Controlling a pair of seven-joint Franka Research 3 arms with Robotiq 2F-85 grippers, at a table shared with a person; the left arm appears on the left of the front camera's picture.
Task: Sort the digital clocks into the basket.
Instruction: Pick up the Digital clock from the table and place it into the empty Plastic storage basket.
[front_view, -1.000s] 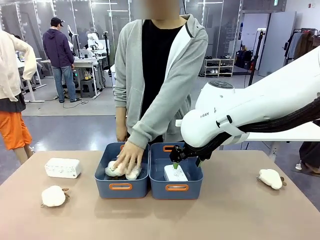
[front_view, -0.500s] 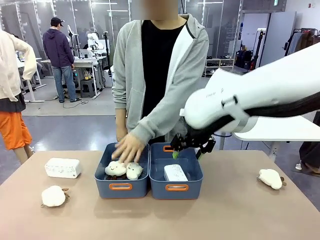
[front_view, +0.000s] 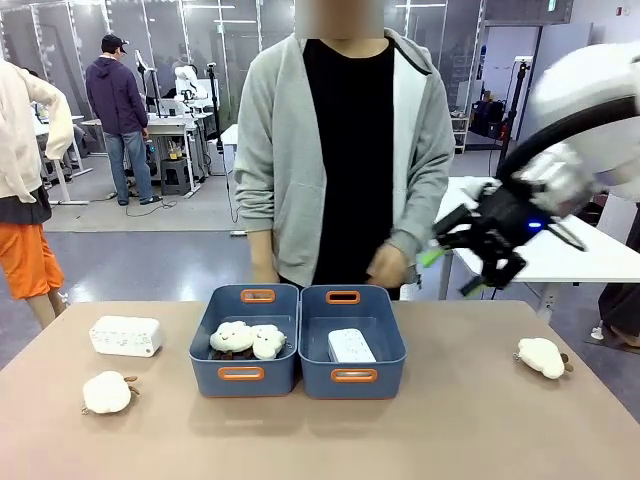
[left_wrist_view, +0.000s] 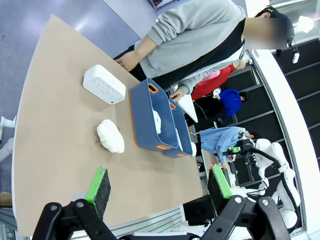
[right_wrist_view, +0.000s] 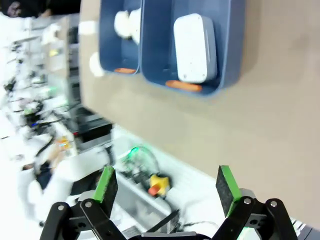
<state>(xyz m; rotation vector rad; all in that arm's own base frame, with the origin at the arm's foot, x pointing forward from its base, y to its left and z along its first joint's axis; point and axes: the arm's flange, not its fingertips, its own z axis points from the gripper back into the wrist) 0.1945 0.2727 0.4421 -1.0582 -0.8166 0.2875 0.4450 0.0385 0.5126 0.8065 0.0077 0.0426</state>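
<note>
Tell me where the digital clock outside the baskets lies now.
Front view: the clock lies on the table's left side, left of the left basket, behind a plush sheep.

The surface (front_view: 450, 430) is plain tan. The left basket (front_view: 205, 376) and right basket (front_view: 387, 378) are blue with orange-rimmed handle slots. The clock in the right basket (front_view: 350, 346) and the clock near the surface's left edge (front_view: 125, 335) are white. The plush sheep (front_view: 107, 392) is cream-white. The right gripper (right_wrist_view: 165, 176) is black with green pads.

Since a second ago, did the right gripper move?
Yes. The right gripper rose up and right, from just over the right-hand basket to well above the table's far edge, open.
</note>
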